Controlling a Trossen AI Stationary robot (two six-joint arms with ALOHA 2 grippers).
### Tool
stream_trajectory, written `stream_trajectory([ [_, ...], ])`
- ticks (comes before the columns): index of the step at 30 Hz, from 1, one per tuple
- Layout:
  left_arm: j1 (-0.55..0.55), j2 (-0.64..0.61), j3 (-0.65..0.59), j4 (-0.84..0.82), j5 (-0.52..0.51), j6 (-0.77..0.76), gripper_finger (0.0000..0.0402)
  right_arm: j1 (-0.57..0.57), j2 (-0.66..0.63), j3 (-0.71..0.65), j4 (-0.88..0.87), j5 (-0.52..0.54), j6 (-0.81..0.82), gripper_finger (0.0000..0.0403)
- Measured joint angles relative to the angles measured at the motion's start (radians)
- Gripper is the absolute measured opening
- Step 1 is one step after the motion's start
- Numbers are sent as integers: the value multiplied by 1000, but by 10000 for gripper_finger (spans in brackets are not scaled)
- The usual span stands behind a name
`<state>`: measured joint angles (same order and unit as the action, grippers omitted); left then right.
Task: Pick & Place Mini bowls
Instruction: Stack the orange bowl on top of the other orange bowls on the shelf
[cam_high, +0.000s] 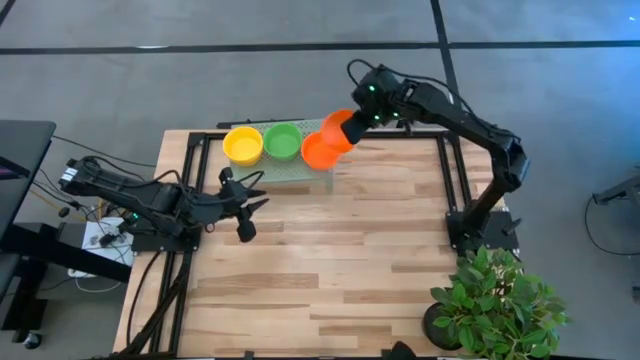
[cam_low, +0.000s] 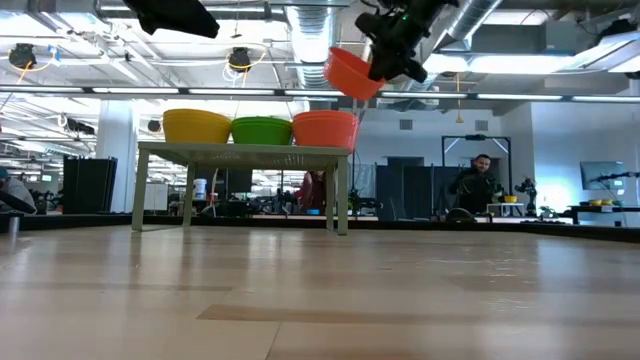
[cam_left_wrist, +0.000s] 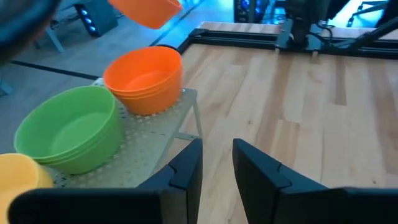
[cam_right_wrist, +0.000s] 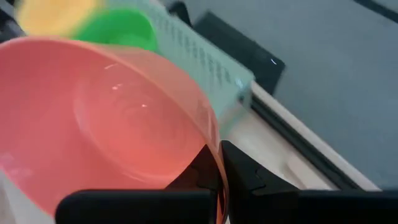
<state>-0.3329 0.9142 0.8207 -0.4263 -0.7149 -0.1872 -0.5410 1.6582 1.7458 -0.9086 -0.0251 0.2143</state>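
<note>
Writing none legible | right pincer (cam_right_wrist: 219, 163) clamped on red bowl (cam_right_wrist: 106, 118) rim | left pincer (cam_left_wrist: 216, 163) apart

yellow bowl (cam_left_wrist: 15, 174): cut off at lower left edge, left wrist view
plant pot (cam_high: 437, 328): mostly hidden under leaves
raised red bowl (cam_left_wrist: 144, 11): cropped by top edge, left wrist view

On a perforated rack (cam_left_wrist: 155, 155) over the wooden worktop (cam_left_wrist: 298, 112) stand green (cam_left_wrist: 71, 127) and orange bowls (cam_left_wrist: 144, 78), the left end effector (cam_left_wrist: 217, 165) open nearby, another orange bowl (cam_left_wrist: 146, 11) aloft.
</note>
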Motion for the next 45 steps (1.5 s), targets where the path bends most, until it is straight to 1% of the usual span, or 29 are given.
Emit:
stream_trajectory([
  [2, 3, 0, 0, 0, -18, 0, 90, -8, 34, 27, -20, -13, 4, 2],
  [11, 12, 0, 0, -1, -21, -3, 90, -10, 231, 188, -125, -40, 38, 6],
  [15, 12, 0, 0, -1, -21, -3, 90, -10, 291, 262, -182, -83, 38, 7],
  [19, 12, 0, 0, -4, -21, -3, 90, -3, 310, 301, -195, -84, 38, 8],
  [27, 12, 0, 0, -4, -21, -1, 90, 4, 310, 303, -265, -90, 35, 8],
  [31, 12, 0, 0, -4, -21, -1, 90, 9, 310, 303, -264, -90, -48, 9],
  [33, 12, 0, 0, -4, -21, -1, 90, 10, 310, 303, -261, -89, -63, 12],
  [37, 12, 0, 0, -4, -21, -3, 90, 11, 310, 303, -260, -86, -64, 26],
  [45, 12, 0, 0, -4, -21, -3, 90, 11, 310, 303, -259, -81, -64, 74],
])
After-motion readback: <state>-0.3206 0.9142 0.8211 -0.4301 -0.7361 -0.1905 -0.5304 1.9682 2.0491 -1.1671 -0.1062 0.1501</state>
